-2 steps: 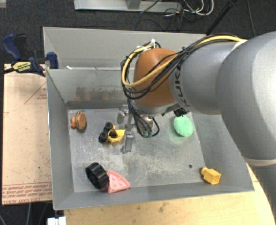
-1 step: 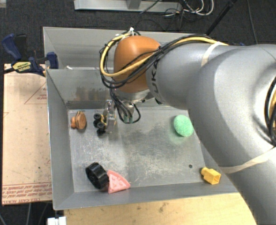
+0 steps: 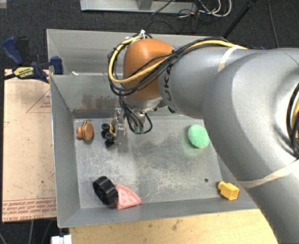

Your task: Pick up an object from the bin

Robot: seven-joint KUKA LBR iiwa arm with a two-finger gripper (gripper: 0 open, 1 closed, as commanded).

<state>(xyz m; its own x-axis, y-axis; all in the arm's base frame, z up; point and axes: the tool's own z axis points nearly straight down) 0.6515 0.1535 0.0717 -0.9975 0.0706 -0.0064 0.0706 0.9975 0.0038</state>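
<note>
The brown lump (image 3: 86,131) lies left of the gripper (image 3: 120,125), apart from it. The small black piece (image 3: 108,134) is nearer — just at the gripper's lower left, near the bin's back wall. Open or closed, you cannot tell — judge it before descending.

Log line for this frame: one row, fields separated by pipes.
end effector: low, back left of bin, beside small black piece | grasp: unconfirmed | others: brown lump, green ball, yellow block, black ring, pink wedge

Pincer (image 3: 118,127) just beside small black piece (image 3: 108,134), rear left of bin (image 3: 64,151).
</note>
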